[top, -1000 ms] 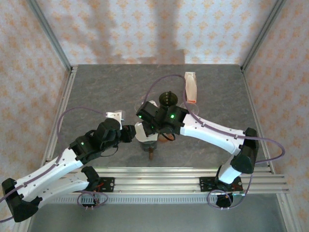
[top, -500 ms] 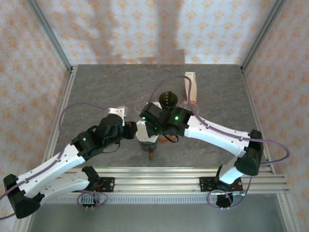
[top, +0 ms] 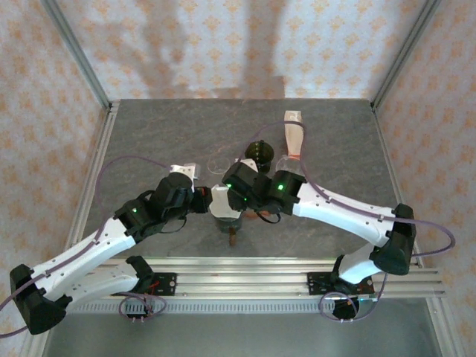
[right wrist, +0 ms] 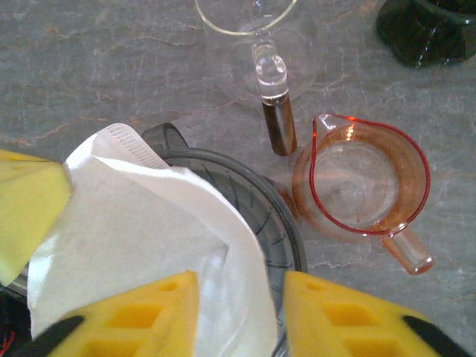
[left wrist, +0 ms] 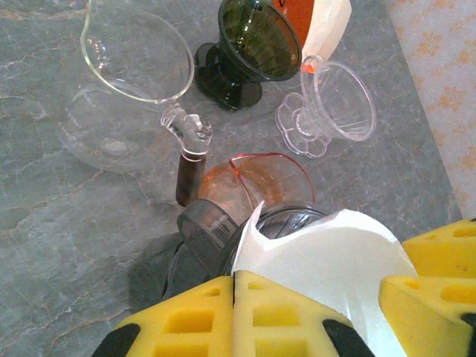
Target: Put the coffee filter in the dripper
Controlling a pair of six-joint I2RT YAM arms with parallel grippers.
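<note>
Both grippers have barely shifted since the earlier views, and the right elbow has moved slightly to the right, with the white pouch (top: 293,134) still in view at the far side of the worktop (top: 149,141). Left end effector (left wrist: 233,312): pinched on the edge of the coffee filter (left wrist: 327,253). Right end effector (right wrist: 242,312): fingers apart, astride the filter's wall. The filter stands partly inside the grey dripper (right wrist: 260,208), mid-worktop.
</note>
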